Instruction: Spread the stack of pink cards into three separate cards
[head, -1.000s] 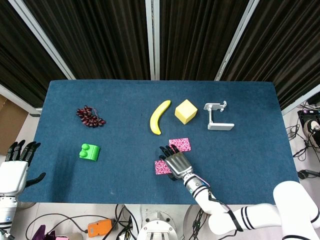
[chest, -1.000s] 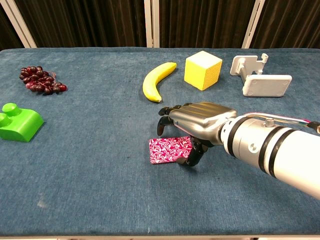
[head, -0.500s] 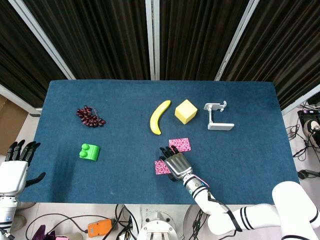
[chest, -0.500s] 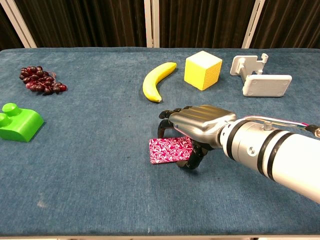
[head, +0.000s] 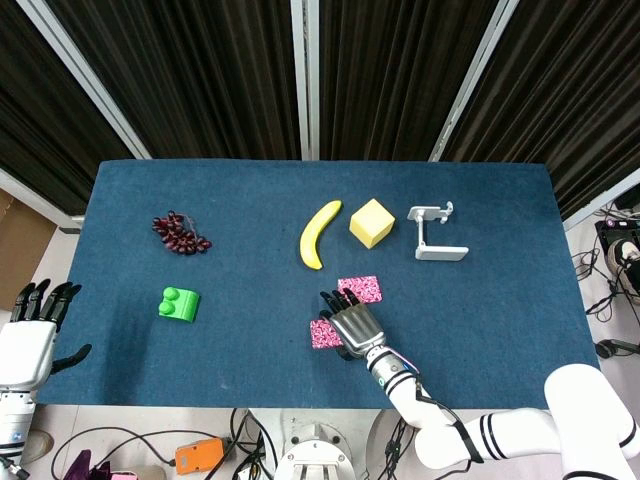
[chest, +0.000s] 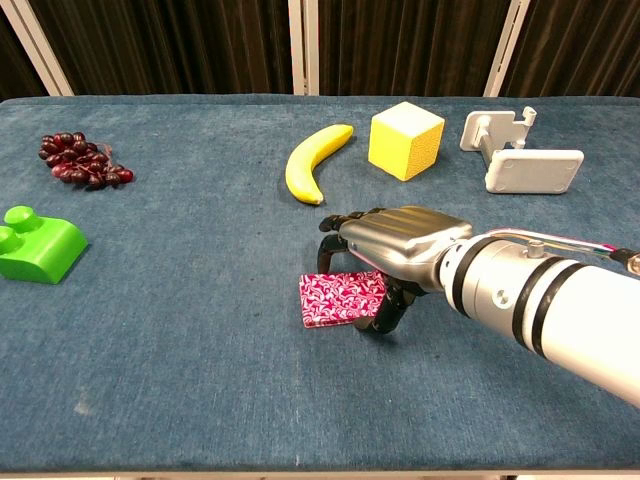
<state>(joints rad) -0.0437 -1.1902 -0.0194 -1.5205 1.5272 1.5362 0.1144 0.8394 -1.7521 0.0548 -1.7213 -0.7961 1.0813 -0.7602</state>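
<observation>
Right hand (chest: 400, 245) is held palm-down over the pink cards (chest: 340, 298), fingers curled onto the near card; whether it is actually gripped cannot be told. A second pink card (head: 360, 288) lies just beyond the fingertips. Left hand (head: 28, 335) is kept off the table (head: 130, 210), fingers spread, nothing held.

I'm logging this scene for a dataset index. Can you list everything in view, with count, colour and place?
grapes: one bunch, dark red, far left
toy block: one, green, near left
banana: one, yellow, centre
cube: one, yellow, right of banana
stand: one, white, right of cube
pink cards: two patches visible, near centre, one partly under the hand
table: one, blue cloth
right robot hand: over the near card
left robot hand: off the table's left edge, holding nothing
</observation>
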